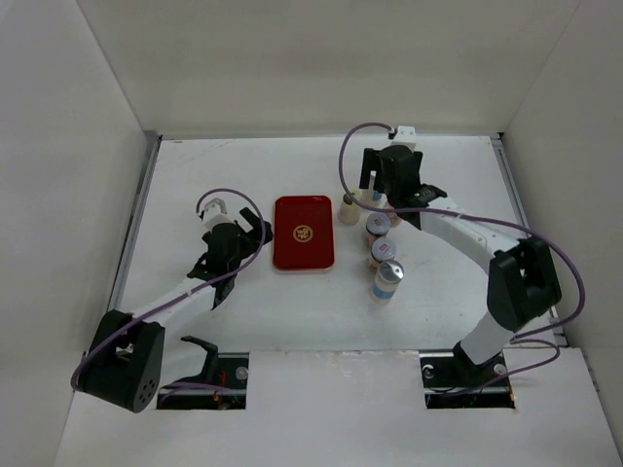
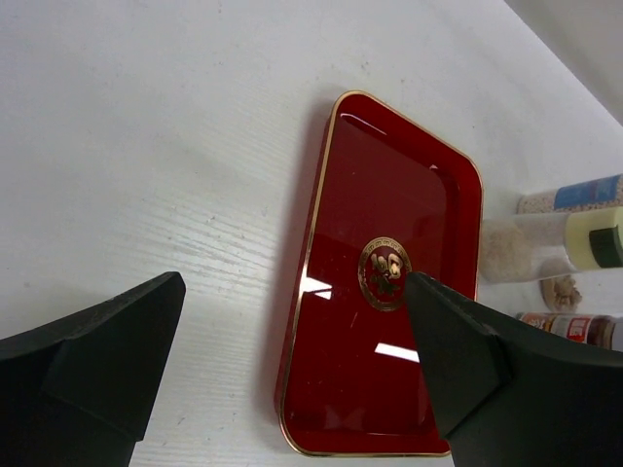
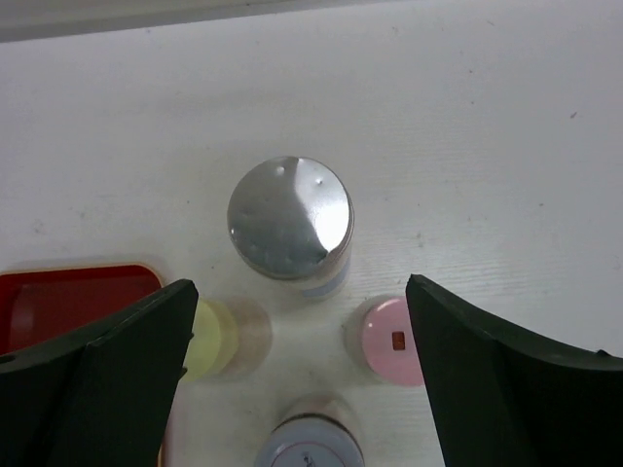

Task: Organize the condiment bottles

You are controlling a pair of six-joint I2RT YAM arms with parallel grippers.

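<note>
Top view: shows the tray (image 1: 303,233) at centre frame with no bottle on it. Places the bottles (image 1: 383,255) in a loose cluster just right of it. Finds the right gripper (image 1: 382,195) over the cluster's upper end and the left gripper (image 1: 255,233) just left of the tray.

Left wrist view: confirms jaws spread wide, holding nothing, over the tray's left rim.

Right wrist view: confirms jaws wide and unloaded, straddling a silver-capped bottle (image 3: 290,216) from above. Notes a yellow-capped bottle (image 3: 214,339) and a pink-capped jar (image 3: 392,341) lower in frame. Judges the sorting barely begun, with every bottle outstanding.
</note>
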